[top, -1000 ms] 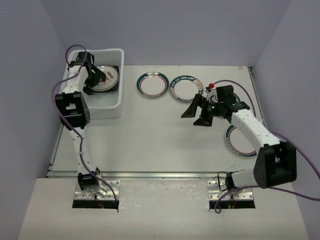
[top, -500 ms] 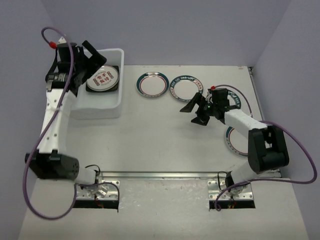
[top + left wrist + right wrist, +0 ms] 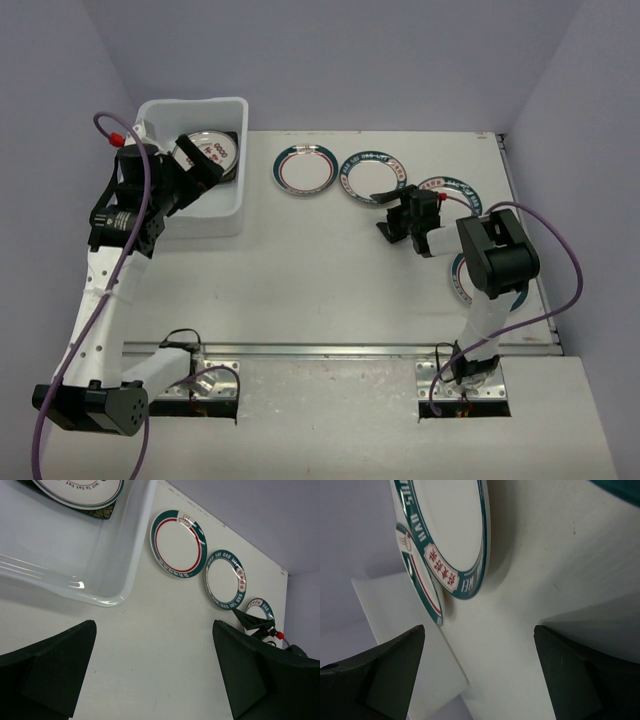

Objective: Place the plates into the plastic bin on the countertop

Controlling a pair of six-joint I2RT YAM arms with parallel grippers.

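The plastic bin (image 3: 232, 205) stands at the back left of the countertop (image 3: 300, 280). In it a round white plate with red markings (image 3: 210, 152) lies on a square black plate (image 3: 100, 514). My left gripper (image 3: 203, 180) hangs open and empty over the bin's front right part; it is also open in its wrist view (image 3: 155, 672). Round teal-rimmed plates lie on the countertop: one (image 3: 306, 168), a second (image 3: 373, 178), a third (image 3: 452, 190) and a fourth (image 3: 468, 290) partly under my right arm. My right gripper (image 3: 386, 214) is open, low, just in front of the second plate (image 3: 445, 535).
A metal strip (image 3: 320, 350) runs along the countertop's near edge. Purple walls close the back and both sides. The left wrist view shows the bin's front right corner (image 3: 117, 597) and the row of plates (image 3: 179, 542) beyond it. Purple cables loop beside both arms.
My left gripper has come up out of the bin and back toward its front edge, empty. My right arm has folded in; its gripper stays open by the second plate.
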